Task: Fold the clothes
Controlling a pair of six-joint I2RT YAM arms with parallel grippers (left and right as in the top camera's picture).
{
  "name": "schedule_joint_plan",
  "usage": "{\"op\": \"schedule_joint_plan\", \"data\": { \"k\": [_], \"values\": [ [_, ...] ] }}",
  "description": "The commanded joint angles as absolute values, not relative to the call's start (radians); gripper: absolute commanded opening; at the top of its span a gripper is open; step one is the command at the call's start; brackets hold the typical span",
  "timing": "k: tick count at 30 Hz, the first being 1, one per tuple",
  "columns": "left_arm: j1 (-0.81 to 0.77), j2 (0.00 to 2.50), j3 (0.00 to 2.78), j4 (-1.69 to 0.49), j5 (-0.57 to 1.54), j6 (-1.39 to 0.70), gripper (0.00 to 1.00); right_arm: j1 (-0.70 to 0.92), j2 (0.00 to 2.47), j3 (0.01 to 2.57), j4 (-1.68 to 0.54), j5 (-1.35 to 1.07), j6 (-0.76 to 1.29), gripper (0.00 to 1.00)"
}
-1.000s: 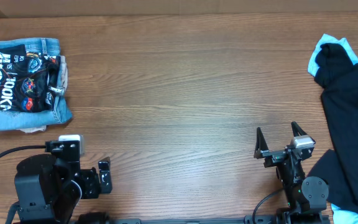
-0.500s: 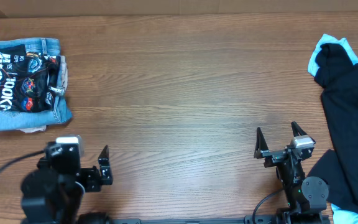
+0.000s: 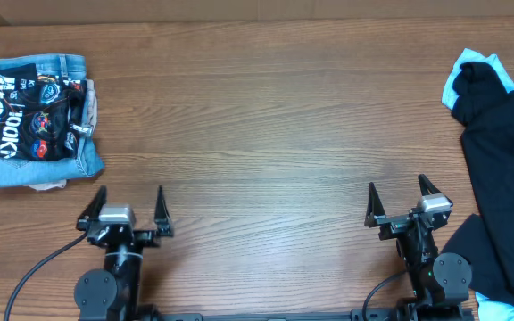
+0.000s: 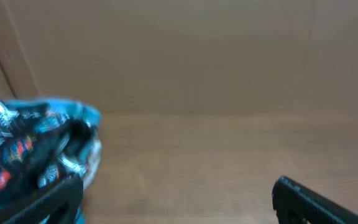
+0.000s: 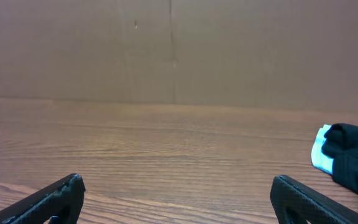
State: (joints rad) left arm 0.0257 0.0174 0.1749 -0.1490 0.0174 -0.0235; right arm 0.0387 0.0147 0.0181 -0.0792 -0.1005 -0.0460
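Both arms folded back low at the near edge, well apart from each other. left arm (image 3: 105, 287) and right arm (image 3: 444, 270) sit approx level. left gripper (image 3: 130, 193) is spread wide, fingers (image 4: 39, 202) pointing fwd. right gripper (image 3: 397, 185) same deal, jaws wide apart w/ tips aimed fwd, nothing btw them.

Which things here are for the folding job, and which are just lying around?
For the job: black patterned jersey, folded at the far left; left gripper and right gripper, both open and empty.
Just lying about: denim jeans under the jersey; plain black garment and light-blue garment at the right edge.
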Motion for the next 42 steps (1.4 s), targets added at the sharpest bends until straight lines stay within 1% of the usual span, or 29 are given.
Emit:
{"op": "schedule_joint_plan", "data": {
  "k": [1,5,7,42],
  "values": [
    [0.018,0.004,0.089,-0.06,-0.064,-0.02,1.0,0.032,0.003,0.008,-0.073,-0.107,-0.049,1.0],
    [0.018,0.004,0.022,-0.044,-0.058,-0.028,1.0,0.032,0.003,0.008,-0.073,-0.107,-0.049,1.0],
    [0.017,0.004,0.004,-0.078,-0.045,-0.053,1.0,0.032,0.003,0.008,-0.073,-0.107,-0.049,1.0],
    [0.019,0.004,0.005,-0.074,-0.025,-0.052,1.0,0.032,0.003,0.008,-0.073,-0.107,-0.049,1.0]
  ]
}}
